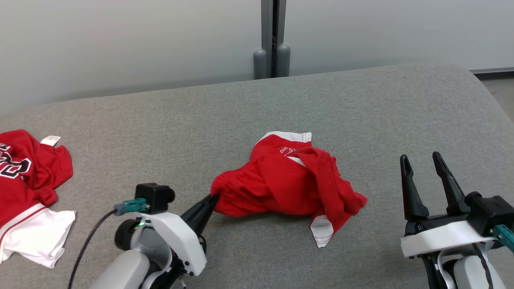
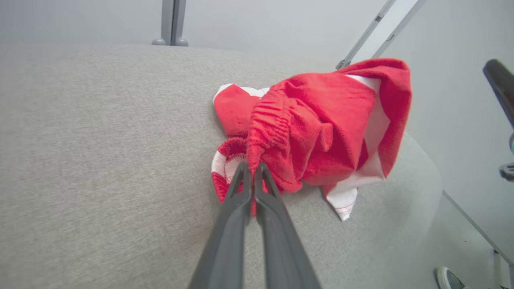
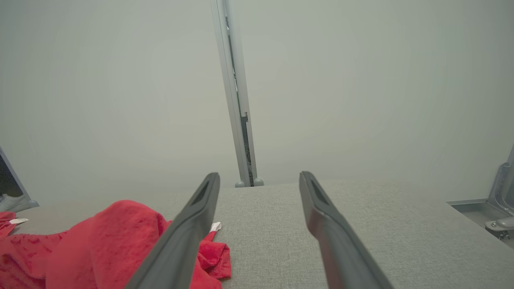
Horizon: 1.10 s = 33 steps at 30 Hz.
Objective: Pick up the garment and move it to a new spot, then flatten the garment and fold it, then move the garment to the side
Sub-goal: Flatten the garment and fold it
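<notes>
A crumpled red garment with white trim lies in a heap at the middle of the grey padded table. My left gripper is shut on the garment's gathered left edge. The left wrist view has the two dark fingers pinching the red ribbed fabric, with the gripper closed on the garment. At the lower right, my right gripper stands open and empty, to the right of the garment. The right wrist view places this gripper above the table, the garment at lower left.
A second red and white garment lies at the table's left edge. Behind the table stand a pale wall and a grey post. The table's right end curves down toward the floor.
</notes>
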Motion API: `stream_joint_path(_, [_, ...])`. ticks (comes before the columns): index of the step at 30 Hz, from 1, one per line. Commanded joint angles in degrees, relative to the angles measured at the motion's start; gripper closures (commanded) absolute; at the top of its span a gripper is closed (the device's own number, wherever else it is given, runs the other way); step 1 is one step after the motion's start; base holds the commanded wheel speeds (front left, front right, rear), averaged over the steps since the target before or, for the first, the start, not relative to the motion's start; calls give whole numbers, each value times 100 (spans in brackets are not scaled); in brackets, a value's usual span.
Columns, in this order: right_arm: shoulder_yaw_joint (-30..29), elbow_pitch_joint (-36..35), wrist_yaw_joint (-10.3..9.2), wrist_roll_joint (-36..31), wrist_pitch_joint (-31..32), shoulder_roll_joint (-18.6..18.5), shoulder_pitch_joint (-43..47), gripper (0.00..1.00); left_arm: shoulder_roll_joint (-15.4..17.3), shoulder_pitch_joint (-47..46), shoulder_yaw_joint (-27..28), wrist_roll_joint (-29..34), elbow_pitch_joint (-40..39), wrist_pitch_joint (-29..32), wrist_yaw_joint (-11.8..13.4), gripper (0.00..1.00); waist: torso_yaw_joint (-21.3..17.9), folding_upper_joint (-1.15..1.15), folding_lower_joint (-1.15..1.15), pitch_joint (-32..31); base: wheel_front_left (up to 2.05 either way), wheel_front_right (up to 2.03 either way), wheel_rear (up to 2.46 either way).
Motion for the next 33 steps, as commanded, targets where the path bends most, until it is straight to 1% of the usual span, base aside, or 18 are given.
stream_joint_path(1, [6,48,13,-28,-27,-11,74,0,143,54,137,-8,-39,-77,146,100,56,0,0,-29,0,0,0])
stream_joint_path(2, [28,56,13,-21,-27,-13,66,0,277,113,238,79,-47,-144,309,100,86,0,0,-28,0,0,0])
stream_joint_path(5, [77,100,13,2,-27,-26,51,0,475,117,320,247,-49,-265,510,100,119,0,0,12,0,0,0])
stream_joint_path(12, [99,141,13,31,-27,-70,-23,0,761,305,504,376,161,-633,686,100,135,0,0,149,0,0,0])
stream_joint_path(17, [104,211,13,53,-26,-124,-61,0,811,487,733,188,530,-747,834,100,162,0,0,209,0,0,0])
stream_joint_path(20, [123,243,13,60,-27,-151,-74,0,779,496,769,145,712,-790,864,100,200,0,0,206,0,0,0])
stream_joint_path(21, [127,254,13,58,-27,-162,-67,0,752,501,765,136,754,-817,852,83,218,0,0,193,0,0,0])
stream_joint_path(22, [137,270,13,58,-27,-169,-63,0,728,513,752,126,797,-828,833,55,237,0,0,176,0,0,0])
stream_joint_path(23, [145,283,13,56,-27,-169,-59,0,711,515,745,122,833,-845,829,0,256,0,0,155,0,0,0])
stream_joint_path(26, [177,326,13,50,-27,-164,-37,0,699,524,732,141,872,-905,830,0,308,0,0,81,0,0,0])
stream_joint_path(29, [199,361,13,51,-27,-156,4,0,748,536,738,219,766,-1003,900,0,351,0,0,-6,0,0,0])
stream_joint_path(33, [217,391,13,45,-26,-139,78,0,892,591,764,382,433,-1113,1099,0,397,0,0,-116,0,0,0])
